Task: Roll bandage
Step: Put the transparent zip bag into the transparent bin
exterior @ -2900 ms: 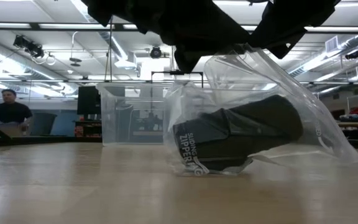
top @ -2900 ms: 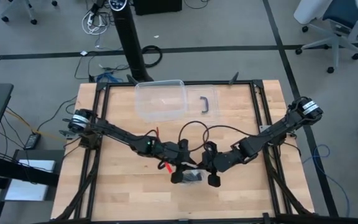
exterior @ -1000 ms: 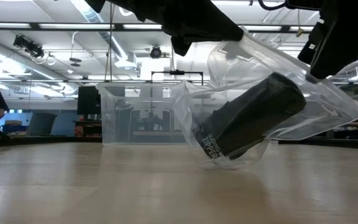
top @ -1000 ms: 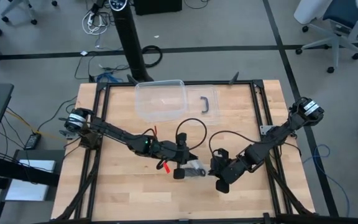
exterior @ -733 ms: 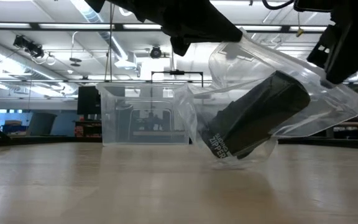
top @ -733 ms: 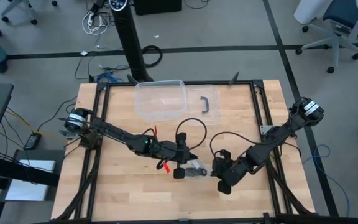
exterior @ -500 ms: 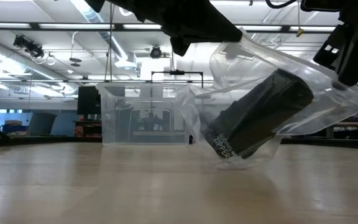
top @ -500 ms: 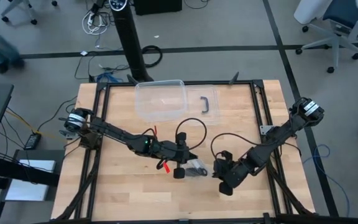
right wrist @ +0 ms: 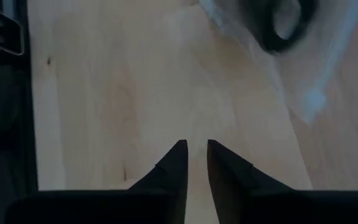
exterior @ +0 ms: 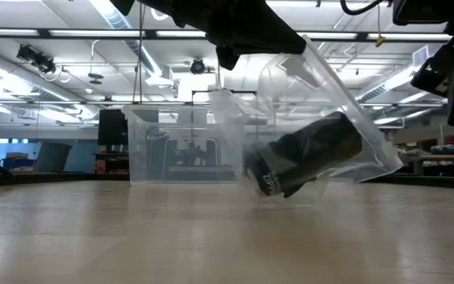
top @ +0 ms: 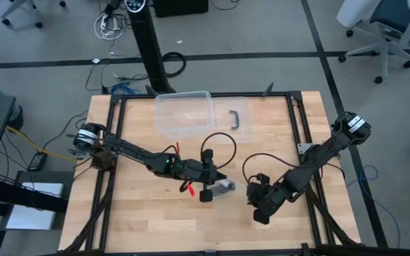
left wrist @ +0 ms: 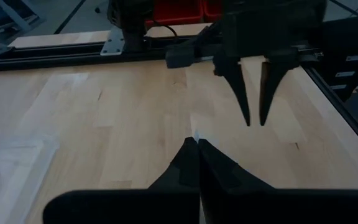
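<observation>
While the wide pale wooden table [top: 134, 220] is carrying everything, the two dark arms are reaching in low from its 9 and 3 o'clock edges toward the middle.

Coming from the 9 o'clock side, the left arm is lying stretched along the wood with its wrist bent down. The left gripper [top: 206, 193] is sitting just toward 6 o'clock of the table's centre, its fingers pressed together and pinching the top edge of the crinkly clear plastic zipper bag [exterior: 321, 134]. That bag is hanging tilted from the pinch, its lower end close to the wood; I cannot tell whether it is touching.

Folding in from the 3 o'clock edge, the right arm is ending at the right gripper [top: 260, 212], which is standing apart from the bag toward 4 o'clock. Its fingers [right wrist: 169, 165] are parted by a narrow gap and holding nothing, pointing down at bare wood.

Toward 12 o'clock, the clear rectangular plastic box [top: 184, 114] is sitting upright and open, and its clear lid with a black handle [top: 238, 118] is lying flat just beside it at 3 o'clock.

Inside the hanging bag, the black rolled fabric bandage [exterior: 306, 162] is lying slanted.
</observation>
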Motion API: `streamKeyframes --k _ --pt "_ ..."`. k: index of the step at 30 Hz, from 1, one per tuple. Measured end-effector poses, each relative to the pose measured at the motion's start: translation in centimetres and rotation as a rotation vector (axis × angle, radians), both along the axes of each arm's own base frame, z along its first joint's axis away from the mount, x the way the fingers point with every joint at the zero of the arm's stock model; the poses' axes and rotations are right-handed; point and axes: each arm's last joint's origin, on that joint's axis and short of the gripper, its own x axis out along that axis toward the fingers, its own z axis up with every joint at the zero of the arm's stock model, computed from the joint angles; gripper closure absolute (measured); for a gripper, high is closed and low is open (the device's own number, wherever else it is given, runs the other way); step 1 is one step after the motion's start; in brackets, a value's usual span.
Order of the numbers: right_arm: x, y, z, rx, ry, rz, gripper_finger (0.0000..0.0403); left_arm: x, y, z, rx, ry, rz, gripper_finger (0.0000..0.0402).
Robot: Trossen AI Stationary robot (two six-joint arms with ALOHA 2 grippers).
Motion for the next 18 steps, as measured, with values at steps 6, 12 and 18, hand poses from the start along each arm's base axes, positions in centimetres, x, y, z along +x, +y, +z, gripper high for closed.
streamKeyframes --k 6,12,18 --pt "0.0 0.0 0.0 -0.007 -0.007 -0.002 0.0311 0.0 0.0 0.0 -0.003 0.003 -0.007 0.0401" --pt "0.1 -0.2 0.7 -0.085 -0.024 -0.018 0.0250 -0.1 -0.1 -0.3 0.000 0.034 -0.022 0.0401" --pt "0.8 -0.7 1.3 -0.235 -0.137 -0.040 0.0192 -0.4 -1.5 -0.3 0.023 0.024 -0.131 0.0401"
